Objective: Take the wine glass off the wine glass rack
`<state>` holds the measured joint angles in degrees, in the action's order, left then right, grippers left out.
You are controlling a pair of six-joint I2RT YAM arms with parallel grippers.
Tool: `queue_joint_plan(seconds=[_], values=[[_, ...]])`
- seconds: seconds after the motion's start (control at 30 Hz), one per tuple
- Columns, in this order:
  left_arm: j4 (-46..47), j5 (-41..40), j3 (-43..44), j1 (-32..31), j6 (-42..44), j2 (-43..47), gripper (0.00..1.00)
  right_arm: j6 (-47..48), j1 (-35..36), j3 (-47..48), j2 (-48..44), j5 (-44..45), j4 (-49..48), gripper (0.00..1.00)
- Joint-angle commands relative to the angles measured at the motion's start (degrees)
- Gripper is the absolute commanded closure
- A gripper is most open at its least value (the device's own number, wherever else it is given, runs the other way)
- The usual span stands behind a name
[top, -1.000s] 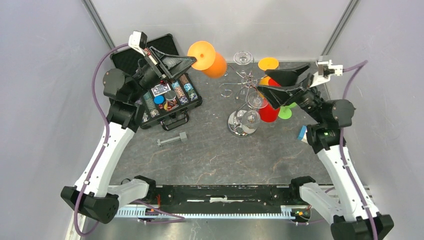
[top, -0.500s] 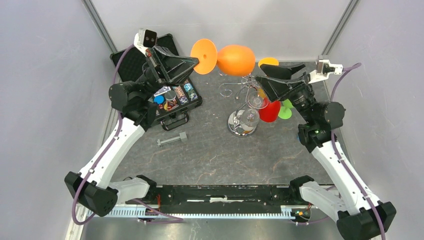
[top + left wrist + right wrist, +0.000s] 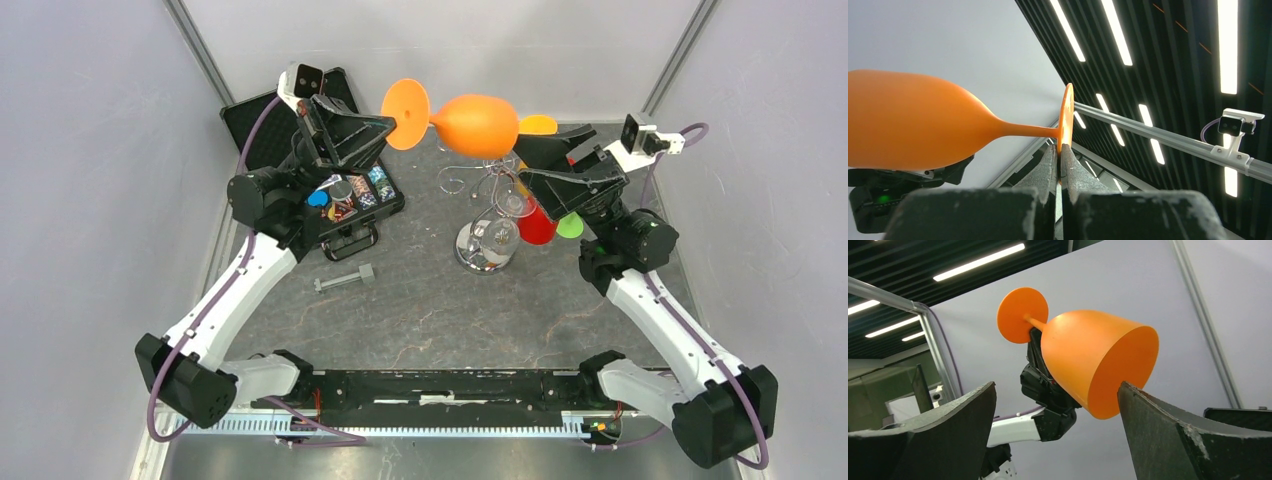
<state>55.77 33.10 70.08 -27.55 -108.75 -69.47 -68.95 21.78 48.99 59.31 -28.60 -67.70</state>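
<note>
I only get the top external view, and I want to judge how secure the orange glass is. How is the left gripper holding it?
Observer: In the left wrist view, the left gripper is shut on the thin edge of the foot disc of the orange wine glass, nowhere else.
Operator: Is the right gripper supporting it?
Observer: In the right wrist view, the right gripper is open. The glass's mouth sits above the gap, close to one finger. I cannot tell whether they touch.
</note>
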Motion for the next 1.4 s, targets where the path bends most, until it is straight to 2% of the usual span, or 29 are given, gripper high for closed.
queue_joint_plan(seconds=[0.0,0.1,0.27,0.4,0.6,0.63,0.67,0.8,0.83,0.9,0.97,1.03,1.17,1.37], values=[[4.2,-0.8,-0.1,-1.2,-3.2,-0.5,0.98,-2.8,1.0,3.2,1.5,-2.9,-5.4,0.06],[4.3,-0.7,-0.1,-1.8,-3.3,-1.1,0.98,-2.8,1.3,4.4,2.1,-4.3,-5.7,0.1],[4.4,-0.5,-0.5,-2.8,-4.0,-2.2,0.98,-3.0,1.4,6.0,2.6,-6.7,-8.7,0.32],[4.3,0.5,0.0,-3.0,-3.9,-3.2,0.98,-3.1,1.4,6.9,2.8,-7.9,-9.9,0.52],[2.2,2.4,-0.4,-3.1,-1.9,-3.4,0.98,-2.6,1.4,8.1,2.5,-8.1,-10.0,0.9],[2.2,2.6,-0.6,-3.1,-1.8,-3.4,0.96,-2.2,1.4,8.5,2.5,-8.1,-9.5,0.97],[2.3,2.7,-0.6,-3.1,-1.7,-3.5,0.93,-1.7,1.4,8.8,2.4,-8.2,-8.6,1.0],[2.9,3.2,-0.8,-3.0,0.5,-3.2,0.68,3.1,1.4,10.1,1.2,-8.5,-3.5,1.0],[2.8,3.3,-0.9,-3.0,1.1,-3.0,0.6,5.0,1.4,10.5,0.7,-8.4,-1.0,1.0],[2.6,3.3,-1.4,-3.1,2.8,-2.5,0.38,11.0,1.4,11.9,-0.9,-8.3,4.8,1.0],[2.1,3.4,-2.4,-2.7,4.7,-2.0,0.21,21.2,1.4,16.2,-2.6,-7.2,18.1,1.0],[1.3,3.9,-3.6,-1.4,6.0,-1.6,0.11,32.4,1.3,21.2,-3.7,-4.2,31.6,1.0],[0.7,4.0,-7.8,1.7,7.3,-0.4,0.03,50.4,1.3,31.1,-3.9,7.4,53.7,1.0],[-7.9,5.4,-11.2,5.1,14.0,2.5,0.01,66.6,1.3,42.3,-0.1,29.0,77.3,1.0]])
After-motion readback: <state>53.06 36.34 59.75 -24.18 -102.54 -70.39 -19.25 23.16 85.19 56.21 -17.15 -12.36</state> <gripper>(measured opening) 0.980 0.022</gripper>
